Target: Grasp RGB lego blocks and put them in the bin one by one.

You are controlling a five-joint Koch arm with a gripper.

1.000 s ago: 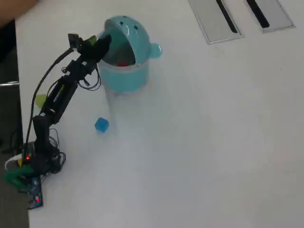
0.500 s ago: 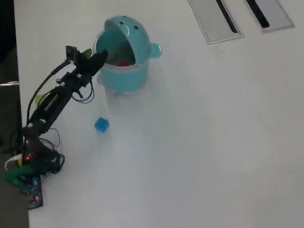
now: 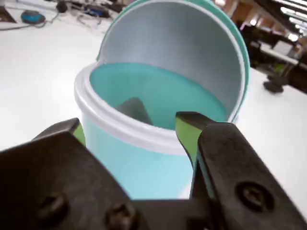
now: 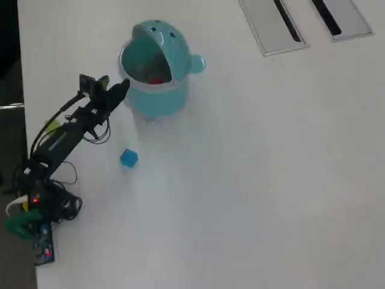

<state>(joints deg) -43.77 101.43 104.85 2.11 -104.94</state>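
Fingers (image 3: pixel 129 127) withdrawn from bin (image 4: pixel 155 96) | spread, empty | blue block (image 4: pixel 129 158) apart

Overhead, the black arm (image 4: pixel 66 135) reaches up and to the right from its base (image 4: pixel 36 208) at the lower left, links in a shallow bend, hand (image 4: pixel 114 87) out front. From the wrist, the hand (image 3: pixel 129 127) shows both green-padded fingers (image 3: pixel 184 132) spread wide, nothing between them
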